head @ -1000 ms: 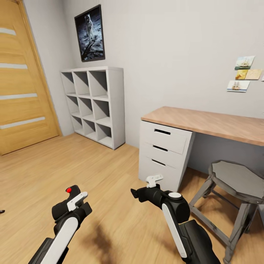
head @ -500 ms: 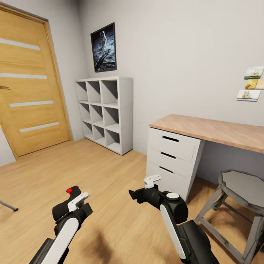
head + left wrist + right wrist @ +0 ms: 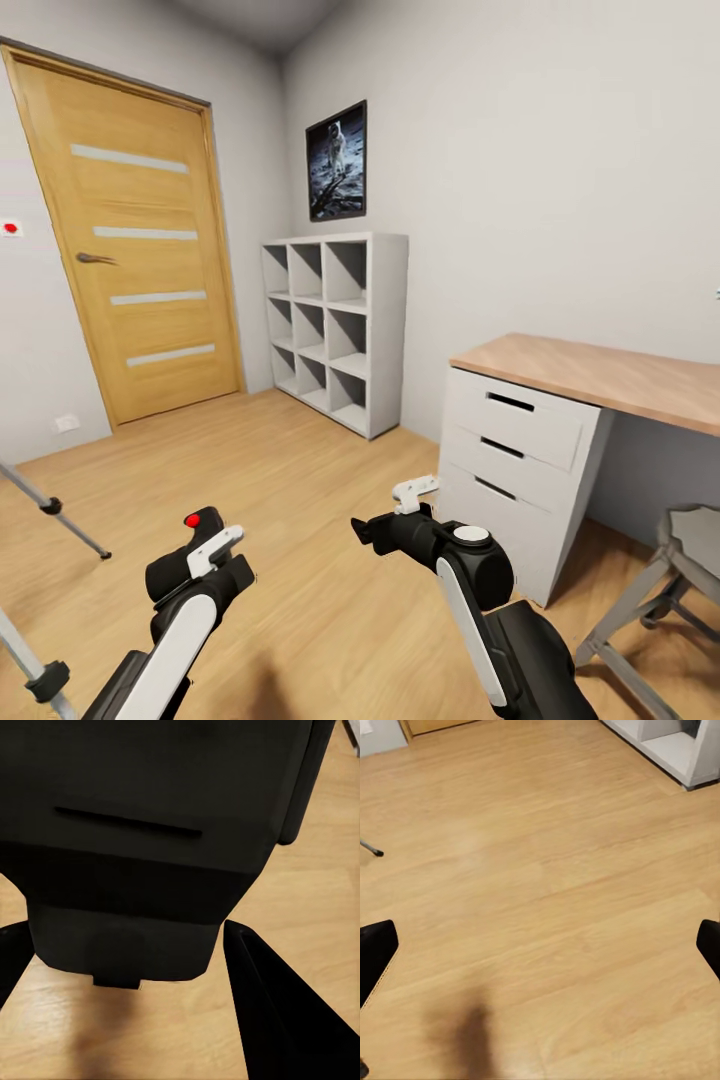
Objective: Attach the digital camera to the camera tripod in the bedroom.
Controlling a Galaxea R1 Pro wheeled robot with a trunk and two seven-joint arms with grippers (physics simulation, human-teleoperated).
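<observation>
The digital camera (image 3: 186, 558), a small black box with a red button on top, sits in my left gripper (image 3: 200, 572), low in the head view. In the left wrist view the digital camera (image 3: 150, 832) is held between the two black fingers (image 3: 277, 1020). Silver legs of the camera tripod (image 3: 52, 506) with black joints slant in at the head view's left edge, and one black foot (image 3: 371, 849) shows on the floor. My right gripper (image 3: 365, 528) hangs open over bare wood floor, its fingertips (image 3: 375, 952) far apart.
A wooden door (image 3: 135, 260) stands shut at the back left. White cube shelves (image 3: 335, 330) stand against the wall under a framed astronaut picture (image 3: 337, 162). A wood-topped white desk (image 3: 530, 440) with drawers and a grey stool (image 3: 670, 590) are on the right.
The whole view has swung to the left: the door and the tripod legs have come further into sight, while the desk and stool slid right. Both arms keep the same pose.
</observation>
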